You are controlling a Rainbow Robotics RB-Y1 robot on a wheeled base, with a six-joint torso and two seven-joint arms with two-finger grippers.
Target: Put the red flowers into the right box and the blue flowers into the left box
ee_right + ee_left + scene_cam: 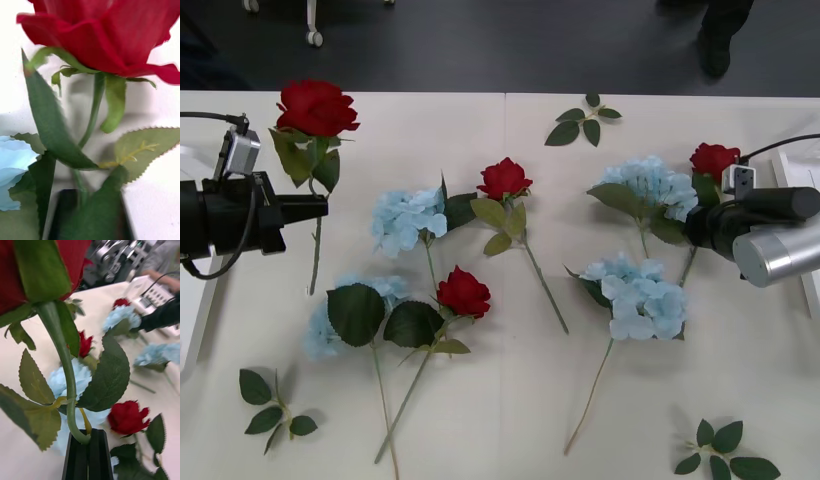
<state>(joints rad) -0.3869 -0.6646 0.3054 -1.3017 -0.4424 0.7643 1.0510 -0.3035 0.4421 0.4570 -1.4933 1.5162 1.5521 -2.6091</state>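
Note:
My left gripper (318, 207) is shut on the stem of a red flower (317, 107) and holds it above the table's left side, bloom upward; up close the stem (62, 363) runs down into the closed black fingers (80, 461). At the right, my right gripper (692, 228) is closing on the stem of another red flower (715, 160), whose bloom (101, 33) lies close in front of it. Two more red flowers (505, 178) (463, 292) and several blue flowers (408, 218) (640, 298) lie on the table. The left box (188, 320) and right box (792, 168) show at the edges.
Loose green leaf sprigs lie at the far middle (582, 122), the near left (272, 402) and the near right (725, 458). A blue flower (650, 182) lies right beside the right gripper. The table's far edge borders a dark floor.

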